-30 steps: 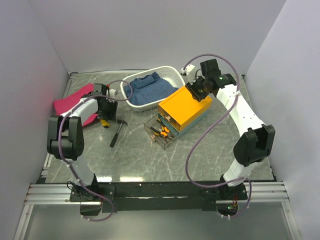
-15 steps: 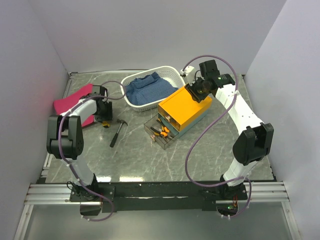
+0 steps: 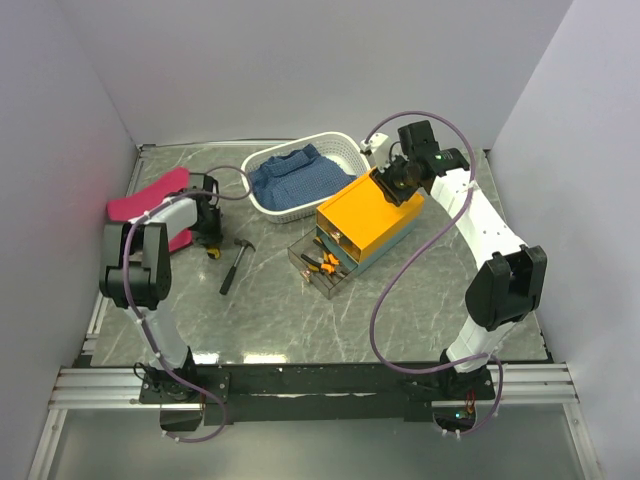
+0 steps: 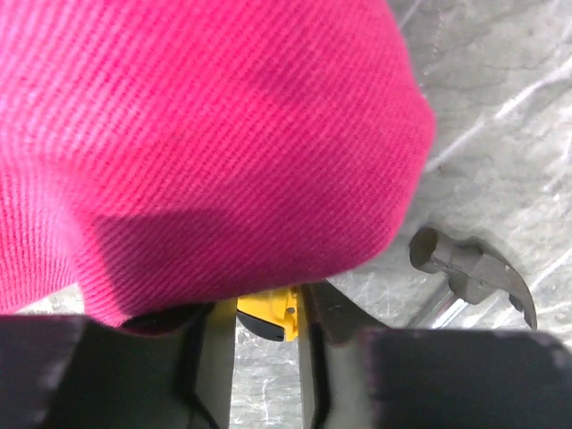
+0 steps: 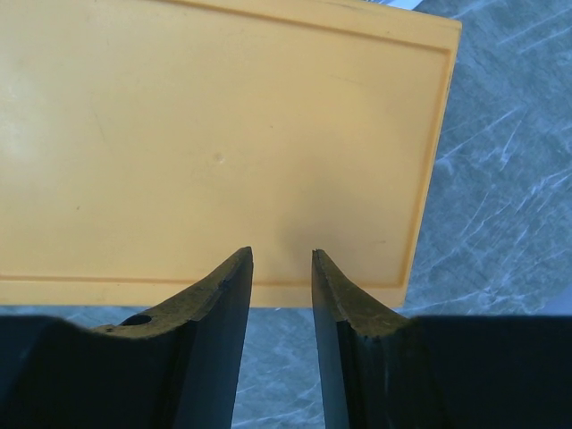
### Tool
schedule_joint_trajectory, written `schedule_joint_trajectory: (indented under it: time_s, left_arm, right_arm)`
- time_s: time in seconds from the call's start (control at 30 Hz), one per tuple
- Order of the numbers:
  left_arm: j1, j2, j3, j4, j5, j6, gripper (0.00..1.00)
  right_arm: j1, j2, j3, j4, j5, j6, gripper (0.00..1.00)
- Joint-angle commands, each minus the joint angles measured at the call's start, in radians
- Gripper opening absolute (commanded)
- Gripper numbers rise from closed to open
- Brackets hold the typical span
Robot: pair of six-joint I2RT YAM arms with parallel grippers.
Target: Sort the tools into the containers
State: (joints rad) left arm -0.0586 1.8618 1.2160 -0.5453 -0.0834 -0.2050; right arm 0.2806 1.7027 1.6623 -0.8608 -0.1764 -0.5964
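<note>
The box (image 3: 366,214) stands on the bench (image 3: 400,310) right of the middle, turned at an angle; its lid is flat and orange-yellow, its base teal-grey. The clear drawer (image 3: 322,272) is pulled out toward the near side; inside it lie pliers (image 3: 322,263) with orange handles, and I cannot tell if more is in it.

The right hand (image 5: 281,259) hangs over the far right corner of the lid; its jaws stand only a little apart and nothing is between them; whether the tips touch the lid I cannot tell.

The left hand (image 4: 266,308) is low at the left side of the bench, at the edge of a pink cloth (image 4: 206,134). In the left wrist view this cloth fills most of the picture and covers part of the fingers (image 4: 222,357). A yellow tool (image 4: 268,315) shows in the narrow gap between the two jaws; it seems to fill the gap, but I cannot tell if the jaws really press on it or only stand beside it. Most of this tool is hidden, so its kind is not clear.

A hammer (image 3: 237,265) lies on the bench just right of the left hand, between it and the box, apart from both; its head points to the far side and its dark handle to the near side.

Behind the box stands a white basket (image 3: 345,145) with a blue cloth (image 3: 295,175) in it.
</note>
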Motion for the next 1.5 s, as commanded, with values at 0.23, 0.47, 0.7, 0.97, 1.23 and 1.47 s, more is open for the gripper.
schedule_joint_trajectory:
  time_s: [0.23, 0.47, 0.7, 0.97, 1.23, 1.47]
  left_arm:
    - [0.003, -0.168, -0.158, -0.091, 0.232, 0.084, 0.07]
    - [-0.043, -0.361, -0.185, -0.019, 0.557, 0.194, 0.01]
    - [-0.277, -0.403, -0.158, 0.061, 0.715, 0.415, 0.01]
    - [-0.336, -0.214, 0.114, -0.215, 0.674, 0.808, 0.06]
    - [-0.412, -0.159, 0.241, -0.228, 0.605, 1.079, 0.06]
    - [-0.514, -0.118, 0.223, -0.272, 0.534, 1.251, 0.07]
  right_arm:
    - [-0.004, 0.009, 0.016, 0.000, -0.005, -0.008, 0.40]
    - [-0.001, 0.040, 0.056, -0.003, -0.026, 0.000, 0.39]
    - [0.005, 0.032, 0.048, -0.001, -0.020, 0.000, 0.39]
    - [0.005, -0.002, 0.010, 0.006, -0.005, -0.008, 0.39]
    - [0.005, -0.021, -0.018, 0.008, -0.006, -0.011, 0.38]
    - [0.005, -0.040, -0.039, 0.000, -0.012, -0.011, 0.39]
